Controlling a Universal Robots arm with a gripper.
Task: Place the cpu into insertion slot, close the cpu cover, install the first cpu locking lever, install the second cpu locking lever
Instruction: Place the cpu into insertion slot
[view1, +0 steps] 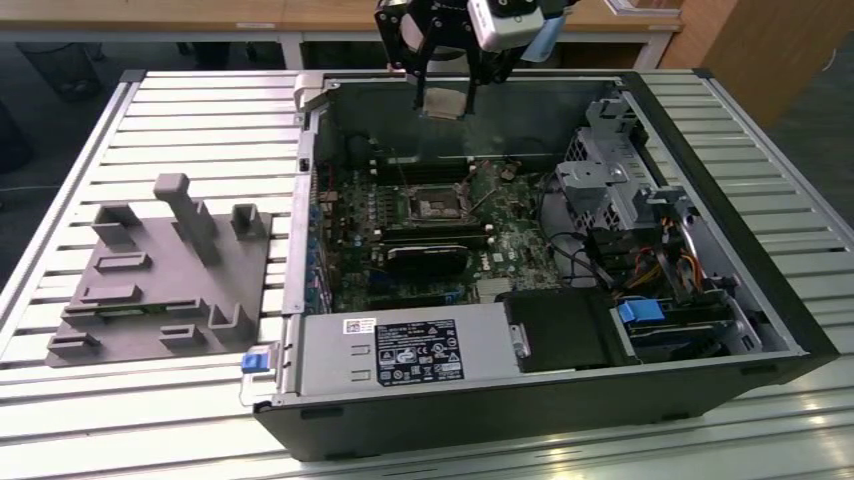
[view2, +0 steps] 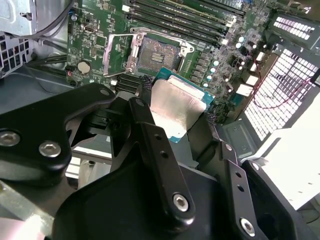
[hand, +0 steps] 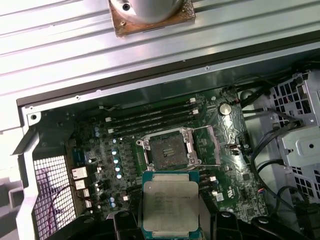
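My gripper (view1: 446, 92) hangs above the motherboard in the open computer case, shut on the cpu (view1: 447, 101). In both wrist views the cpu (view2: 176, 106) (hand: 170, 202) is a square chip with a silvery top, pinched at its two sides between my black fingers (view2: 145, 112). The insertion slot (view1: 434, 208) (view2: 157, 55) (hand: 167, 150) lies bare on the green motherboard below, well apart from the chip. The cpu cover (view2: 119, 52) (hand: 206, 145), a thin metal frame, stands swung open at one side of the slot.
Long black memory slots (hand: 150, 117) run beside the socket. A black rectangular block (view1: 427, 255) sits nearer on the board. A metal drive cage (view1: 621, 180) and cables fill the case at the exterior view's right. A grey fixture (view1: 160, 270) rests on the slatted table.
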